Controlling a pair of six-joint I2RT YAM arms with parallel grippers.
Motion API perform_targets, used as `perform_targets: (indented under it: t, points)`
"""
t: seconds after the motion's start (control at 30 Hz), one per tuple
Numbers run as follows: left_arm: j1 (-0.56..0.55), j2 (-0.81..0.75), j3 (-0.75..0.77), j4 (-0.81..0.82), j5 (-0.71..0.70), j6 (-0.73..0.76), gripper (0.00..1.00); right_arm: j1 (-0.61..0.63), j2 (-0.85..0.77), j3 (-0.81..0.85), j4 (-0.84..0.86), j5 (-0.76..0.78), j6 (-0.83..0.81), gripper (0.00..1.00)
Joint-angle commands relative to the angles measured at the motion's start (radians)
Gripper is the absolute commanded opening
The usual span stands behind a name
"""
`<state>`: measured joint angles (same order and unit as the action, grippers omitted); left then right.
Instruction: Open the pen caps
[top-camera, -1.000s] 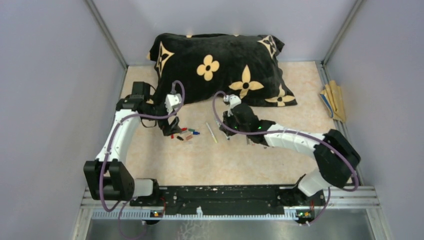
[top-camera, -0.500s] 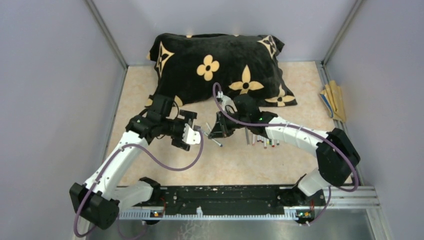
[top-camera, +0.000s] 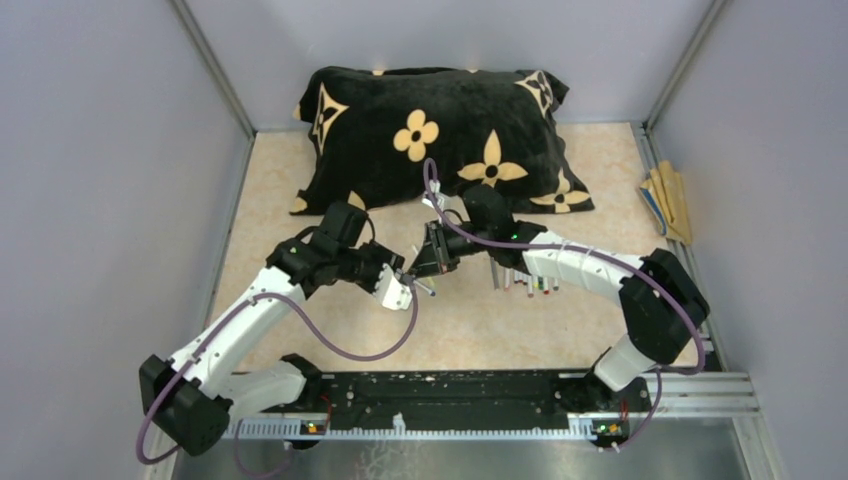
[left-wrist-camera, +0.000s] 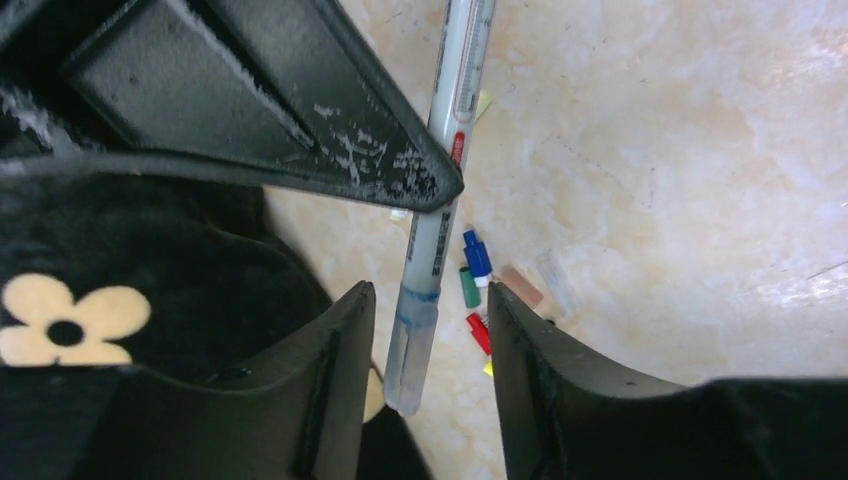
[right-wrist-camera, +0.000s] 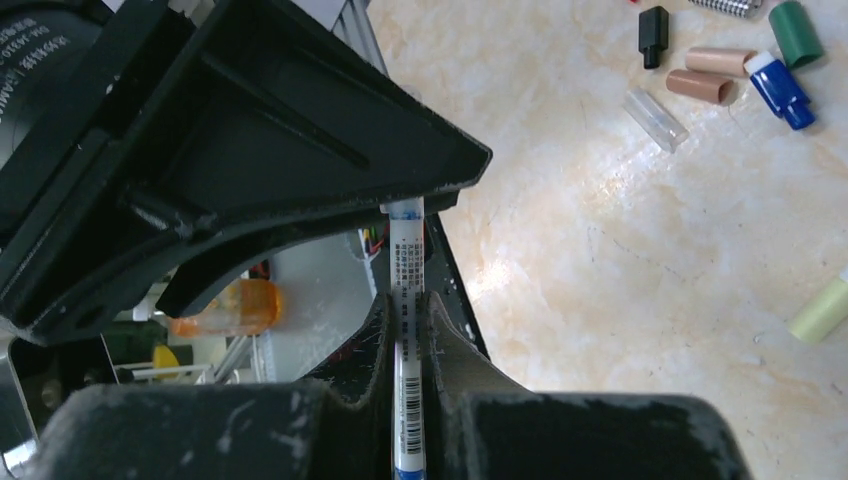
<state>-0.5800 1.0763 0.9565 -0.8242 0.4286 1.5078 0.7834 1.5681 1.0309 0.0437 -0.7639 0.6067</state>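
Observation:
My right gripper (right-wrist-camera: 408, 310) is shut on a white pen (right-wrist-camera: 408, 270) with a barcode, held above the table. The pen (left-wrist-camera: 440, 200) runs into my left gripper (left-wrist-camera: 430, 300). Its translucent cap (left-wrist-camera: 412, 350), ringed with blue, hangs between the left fingers (left-wrist-camera: 330, 380) with a gap on each side. In the top view both grippers meet mid-table, left (top-camera: 405, 283) and right (top-camera: 425, 262). Loose pen caps lie on the table below: blue (left-wrist-camera: 476, 252), green (left-wrist-camera: 468, 288), red (left-wrist-camera: 480, 333), tan (left-wrist-camera: 521, 286) and clear (left-wrist-camera: 556, 281).
A black pillow with tan flowers (top-camera: 440, 130) fills the back of the table. Several pens (top-camera: 525, 280) lie in a row beside the right forearm. Flat tan sticks (top-camera: 668, 200) rest at the right wall. A black cap (right-wrist-camera: 652, 23) also lies loose, and a pale green cap (right-wrist-camera: 820, 312) is still on a pen lying on the table.
My left arm has swung right from the loose caps to the pen in my right gripper. Its jaws have narrowed around the cap end. The right gripper has shifted slightly left.

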Motion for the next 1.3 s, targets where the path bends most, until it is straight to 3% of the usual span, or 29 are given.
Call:
perform_targets:
  t: [0.0, 0.1, 0.17, 0.27, 0.37, 0.5, 0.63, 0.77, 0.8, 0.87, 0.93, 0.97, 1.0, 1.03, 1.07, 1.13, 1.27]
  points:
    - [-0.023, 0.005, 0.001, 0.022, -0.027, 0.011, 0.43, 0.012, 0.022, 0.054, 0.086, -0.029, 0.031, 0.00]
    - [-0.026, 0.014, -0.006, 0.042, -0.050, -0.003, 0.16, 0.012, 0.028, 0.045, 0.107, -0.029, 0.043, 0.00]
    - [-0.027, 0.016, -0.009, 0.061, -0.060, -0.023, 0.00, 0.013, 0.029, 0.033, 0.124, -0.019, 0.053, 0.20]
    - [-0.029, 0.015, -0.006, 0.081, -0.065, -0.050, 0.00, 0.022, 0.031, 0.009, 0.161, 0.013, 0.075, 0.35]
    - [-0.028, 0.017, 0.001, 0.082, -0.063, -0.059, 0.00, 0.034, 0.040, -0.005, 0.209, 0.028, 0.102, 0.37]
    - [-0.029, 0.024, 0.013, 0.080, -0.071, -0.072, 0.00, 0.046, 0.061, 0.008, 0.222, 0.039, 0.111, 0.34]
    - [-0.029, 0.020, 0.018, 0.075, -0.085, -0.104, 0.00, 0.049, 0.055, 0.004, 0.210, 0.057, 0.101, 0.17]
    - [-0.029, 0.010, 0.010, 0.096, -0.102, -0.132, 0.00, 0.048, 0.040, -0.005, 0.179, 0.063, 0.081, 0.23]
    - [-0.030, 0.010, 0.011, 0.093, -0.099, -0.137, 0.00, 0.048, 0.034, -0.013, 0.181, 0.072, 0.081, 0.20]
    - [-0.030, 0.014, 0.018, 0.081, -0.093, -0.150, 0.00, 0.046, 0.017, -0.027, 0.193, 0.095, 0.083, 0.00]
    - [-0.029, 0.020, 0.032, 0.072, -0.090, -0.178, 0.00, 0.044, -0.005, -0.051, 0.216, 0.113, 0.086, 0.00]
    - [-0.030, 0.026, 0.042, 0.062, -0.088, -0.191, 0.08, 0.043, -0.014, -0.060, 0.231, 0.117, 0.090, 0.00]
    - [-0.030, 0.028, 0.052, 0.046, -0.085, -0.198, 0.36, 0.040, -0.024, -0.068, 0.246, 0.117, 0.095, 0.00]
    - [-0.029, 0.031, 0.061, 0.032, -0.085, -0.211, 0.72, 0.037, -0.030, -0.071, 0.256, 0.109, 0.096, 0.00]
    - [-0.030, 0.028, 0.065, 0.022, -0.082, -0.210, 0.80, 0.034, -0.034, -0.071, 0.260, 0.097, 0.095, 0.00]
    - [-0.029, 0.020, 0.063, 0.006, -0.078, -0.193, 0.85, 0.028, -0.035, -0.069, 0.262, 0.062, 0.091, 0.00]
    - [-0.029, -0.003, 0.050, 0.005, -0.052, -0.171, 0.86, 0.023, -0.023, -0.065, 0.280, -0.020, 0.094, 0.00]
